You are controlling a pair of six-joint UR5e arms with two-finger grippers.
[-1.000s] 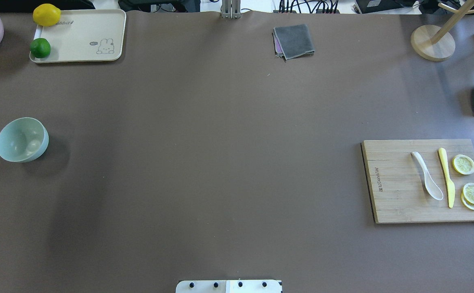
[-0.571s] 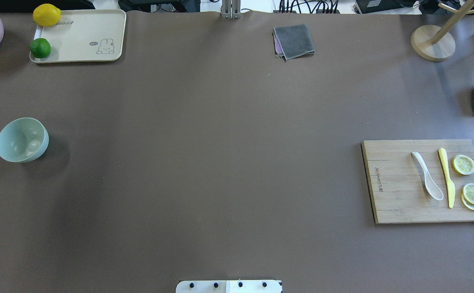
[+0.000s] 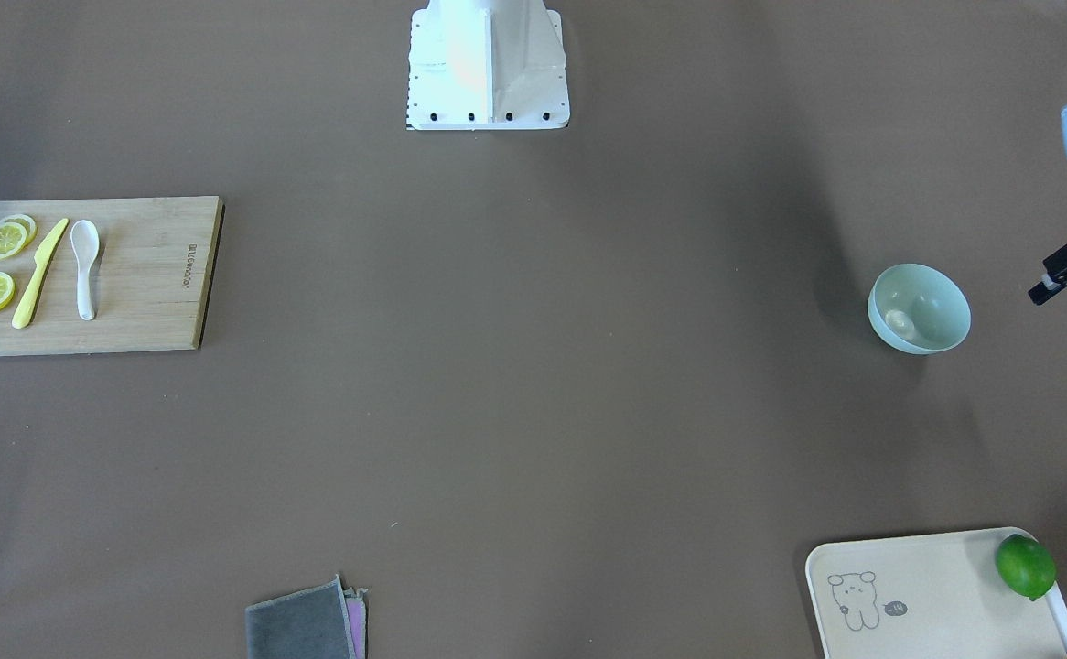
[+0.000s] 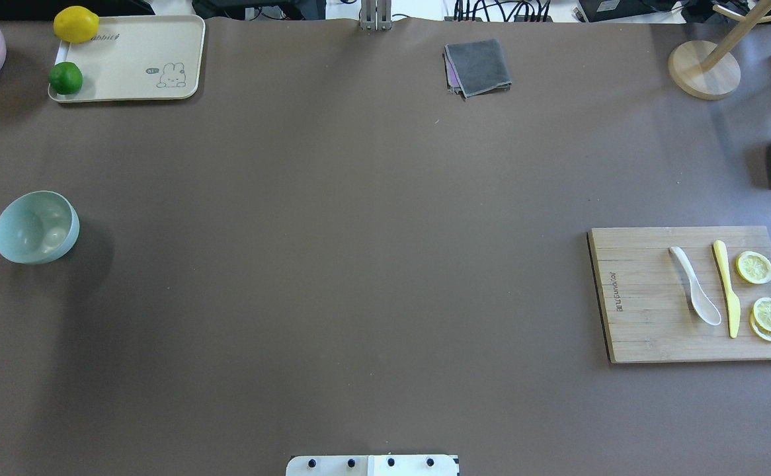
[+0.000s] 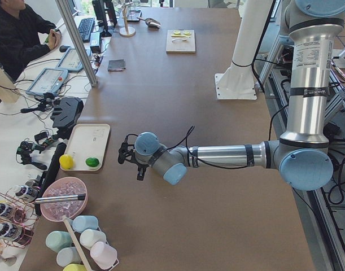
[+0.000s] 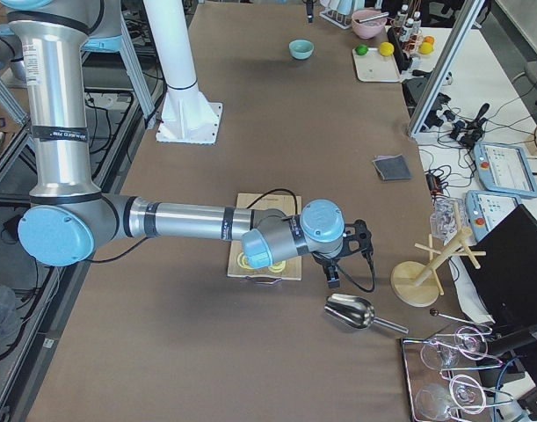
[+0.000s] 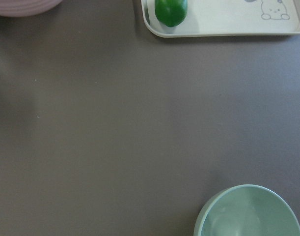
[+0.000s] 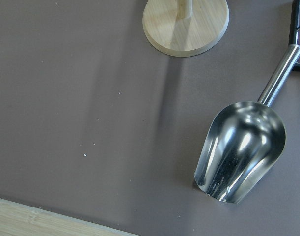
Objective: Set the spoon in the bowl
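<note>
Overhead exterior, unlike wrist views: spoon

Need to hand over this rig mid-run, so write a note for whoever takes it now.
Left gripper: open, empty, hovers beside the bowl, not touching it.
Right gripper: in the air past the end of the cutting board, near the metal scoop; open.
Spoon: lies on the cutting board beside the yellow knife, untouched.
Done: nothing yet.
Left: grasp the spoon, carry it over to the bowl, set it inside.
</note>
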